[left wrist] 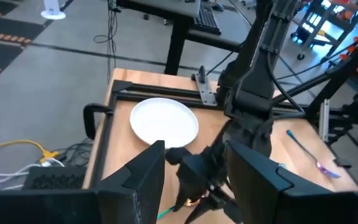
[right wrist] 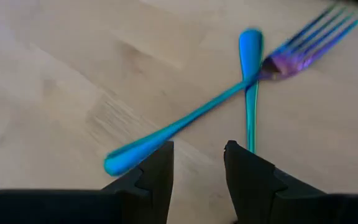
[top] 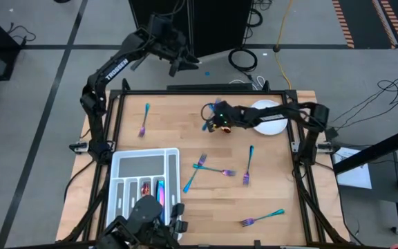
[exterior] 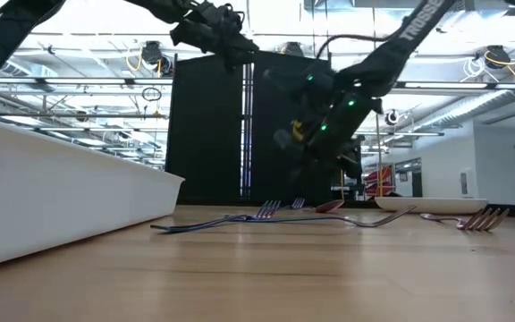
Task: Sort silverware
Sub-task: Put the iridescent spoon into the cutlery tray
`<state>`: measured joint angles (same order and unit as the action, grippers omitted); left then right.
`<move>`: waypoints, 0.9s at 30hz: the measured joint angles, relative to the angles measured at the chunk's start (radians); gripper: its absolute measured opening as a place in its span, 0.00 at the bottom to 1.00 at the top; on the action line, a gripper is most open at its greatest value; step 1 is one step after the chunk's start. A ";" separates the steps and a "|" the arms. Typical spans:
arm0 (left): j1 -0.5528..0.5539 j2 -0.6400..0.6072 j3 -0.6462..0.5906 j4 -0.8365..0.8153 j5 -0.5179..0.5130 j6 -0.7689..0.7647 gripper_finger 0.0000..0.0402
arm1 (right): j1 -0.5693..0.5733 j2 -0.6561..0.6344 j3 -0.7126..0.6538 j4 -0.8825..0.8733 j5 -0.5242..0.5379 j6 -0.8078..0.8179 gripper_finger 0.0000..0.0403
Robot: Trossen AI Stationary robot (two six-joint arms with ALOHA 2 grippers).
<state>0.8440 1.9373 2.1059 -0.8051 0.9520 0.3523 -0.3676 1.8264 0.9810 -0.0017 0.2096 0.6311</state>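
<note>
High view, left gripper [top: 182, 63]: raised beyond table's far edge, fingers apart, empty.
Tray [top: 124, 164]: near-left, some silverware inside.
Right gripper [right wrist: 197, 163]: fingers parted, low over two crossed pieces [right wrist: 247, 81], holding nothing.
Plate [top: 273, 124]: far right.

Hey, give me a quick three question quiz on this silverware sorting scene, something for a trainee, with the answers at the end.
1. True or false: the white tray holds no silverware yet.
2. Which arm's claw hangs beside the white plate? A left, B right.
3. Fill in: beneath the right claw, a fork and another piece's handle lie ____.
Key: 1 false; 2 B; 3 crossed.
</note>
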 joint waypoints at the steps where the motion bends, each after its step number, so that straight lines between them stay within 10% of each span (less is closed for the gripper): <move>1: 0.000 0.000 0.000 0.001 0.000 0.010 0.42 | 0.000 0.016 0.019 -0.029 0.000 0.005 0.32; 16: 0.000 0.000 0.000 0.002 0.069 0.047 0.42 | -0.022 0.096 0.075 -0.144 -0.115 0.088 0.30; 27: -0.012 0.000 0.000 0.002 0.124 0.017 0.42 | -0.047 0.080 0.076 -0.301 -0.166 0.104 0.02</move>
<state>0.8321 1.9373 2.1059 -0.8036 1.0756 0.3691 -0.4141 1.9062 1.0570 -0.3030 0.0440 0.7351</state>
